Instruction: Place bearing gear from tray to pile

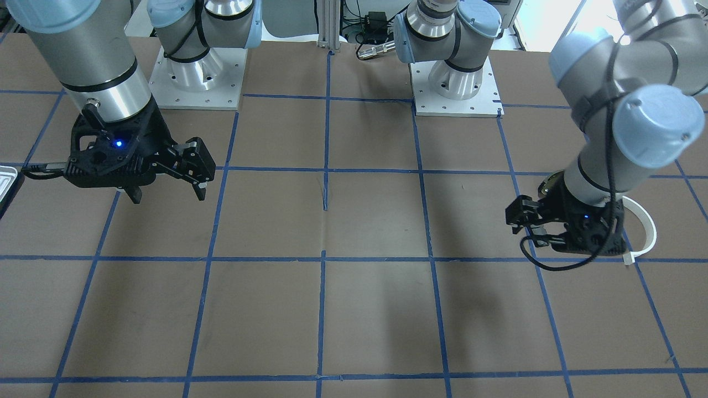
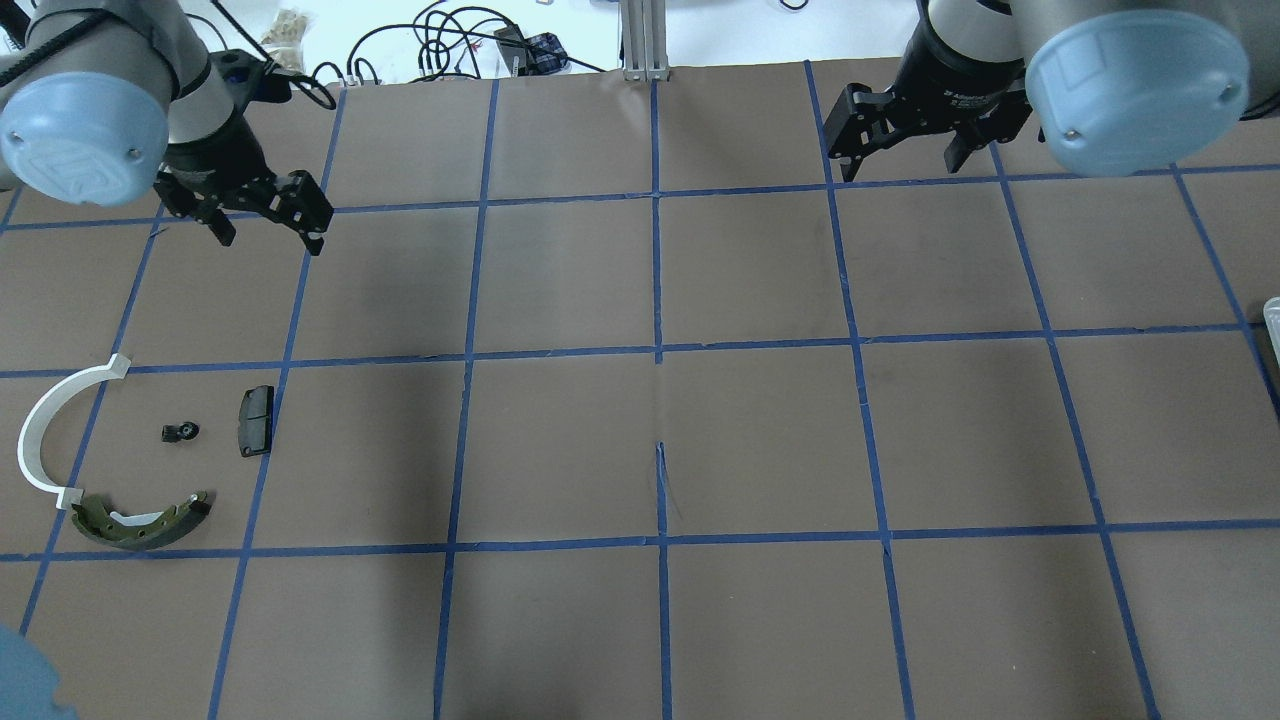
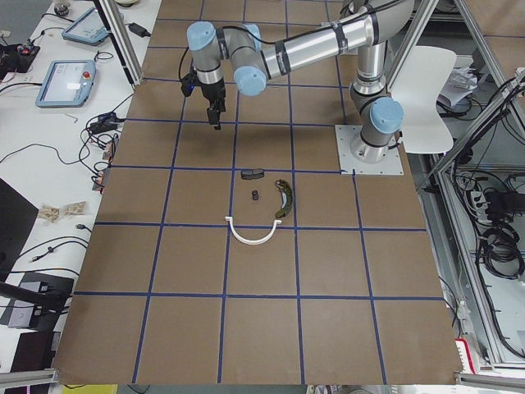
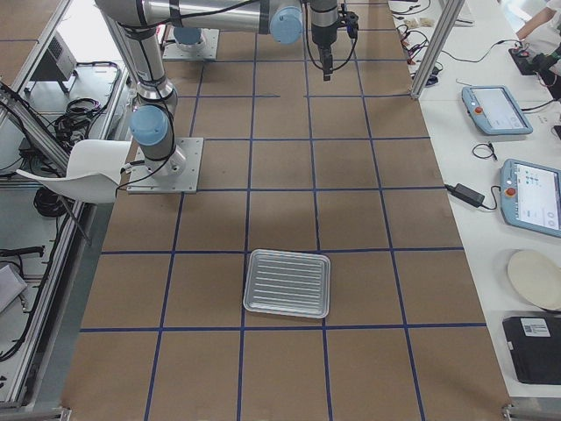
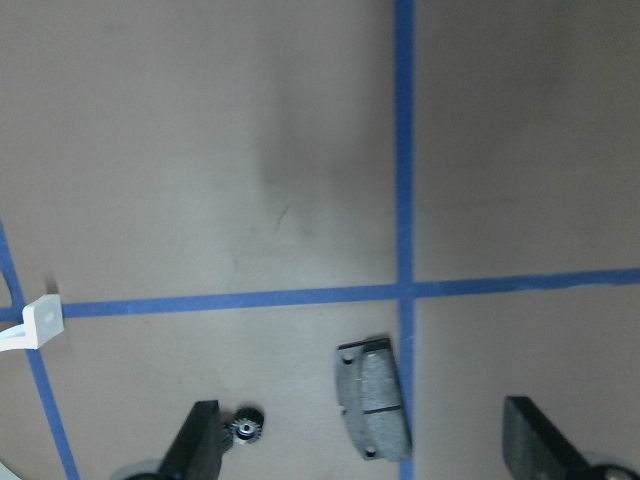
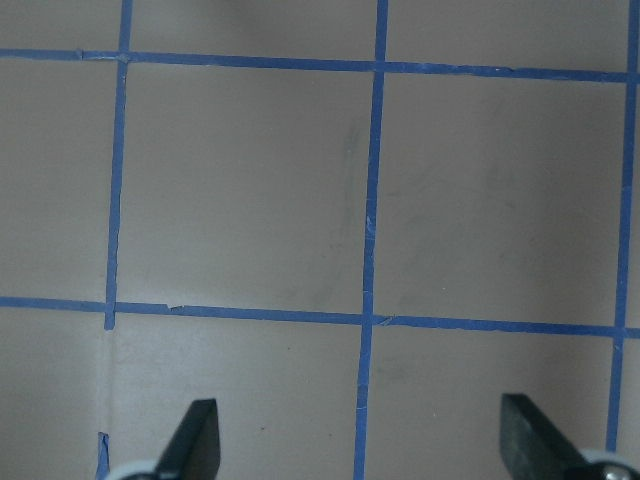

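The small black bearing gear (image 2: 180, 432) lies on the table in the pile, between the white plastic arc (image 2: 45, 430) and the dark pad (image 2: 255, 420). The brake shoe (image 2: 140, 520) lies just in front of them. My left gripper (image 2: 265, 215) is open and empty, well above and beyond the pile. Its wrist view shows the gear (image 5: 243, 428) and the pad (image 5: 372, 395) below its fingers (image 5: 195, 445). The silvery tray (image 4: 287, 282) holds nothing and sits at the far right. My right gripper (image 2: 905, 150) is open and empty, far from the tray.
The brown table top (image 2: 660, 450) carries a grid of blue tape lines. Both arm bases (image 1: 196, 77) stand on white plates at the robot's side. Cables and tablets lie beyond the far table edge (image 2: 450, 40).
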